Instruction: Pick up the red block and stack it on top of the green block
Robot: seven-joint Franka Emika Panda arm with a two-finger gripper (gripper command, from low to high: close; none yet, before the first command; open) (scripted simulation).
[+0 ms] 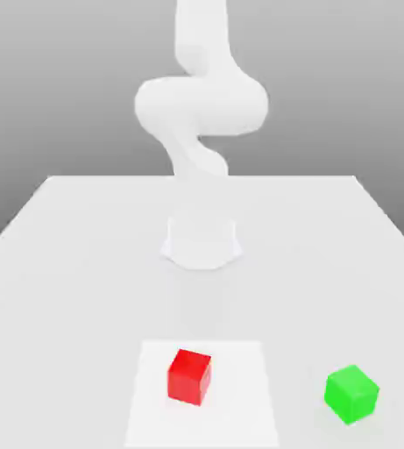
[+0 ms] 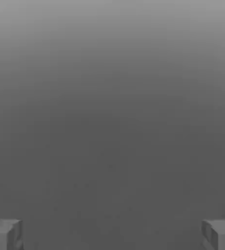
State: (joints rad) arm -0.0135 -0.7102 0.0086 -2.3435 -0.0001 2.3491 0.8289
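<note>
A red block [image 1: 189,375] sits on a lighter square patch of the white table [image 1: 82,263], near the front edge. A green block [image 1: 351,394] rests on the table toward the exterior view's right, well apart from the red one. The white arm [image 1: 201,114] rises from its base [image 1: 202,241] at the table's middle and runs up past the frame's top. In the hand view my gripper [image 2: 112,234] is open, its two grey fingertips [image 2: 4,234] far apart, with nothing between them and plain grey background beyond.
The lighter square patch [image 1: 240,395] lies under the red block. The arm's base stands behind both blocks. Bare table surface spreads on both sides of the base.
</note>
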